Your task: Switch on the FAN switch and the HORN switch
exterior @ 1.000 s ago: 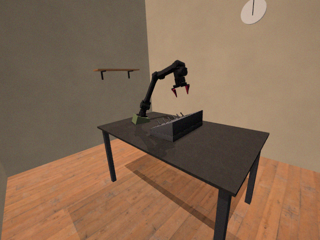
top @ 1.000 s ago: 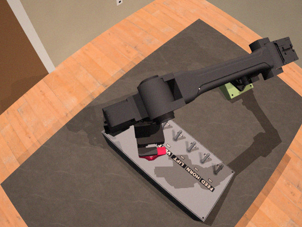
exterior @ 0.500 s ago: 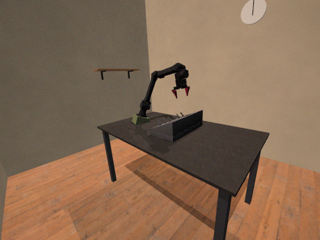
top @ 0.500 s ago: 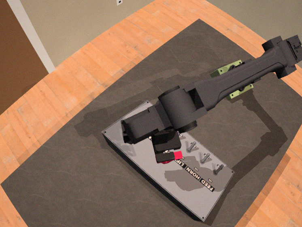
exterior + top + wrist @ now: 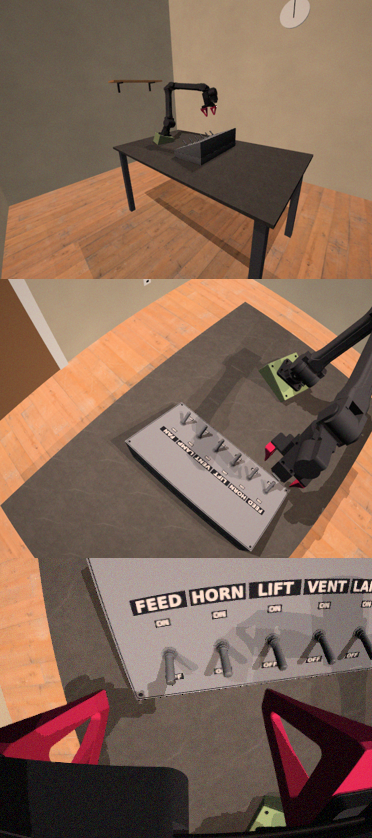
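The grey console (image 5: 192, 477) (image 5: 207, 144) lies on the dark table (image 5: 90, 488) (image 5: 240, 177). It carries six toggles labelled FAN, LAMP, VENT, LIFT, HORN and FEED. The FAN toggle (image 5: 185, 418) and the HORN toggle (image 5: 252, 473) (image 5: 222, 657) lean toward the OFF marks, as do the other four. The FAN toggle is outside the wrist view. My gripper (image 5: 283, 468) (image 5: 208, 111) (image 5: 185, 698) is open and empty. It hangs well above the table, just off the console's toggle-side edge, near the HORN and FEED end.
The arm's green base block (image 5: 278, 380) (image 5: 162, 138) (image 5: 269, 818) stands on the table behind the console. The table's edge runs close to the right of the gripper in the top view. A wall shelf (image 5: 135, 81) hangs behind the arm.
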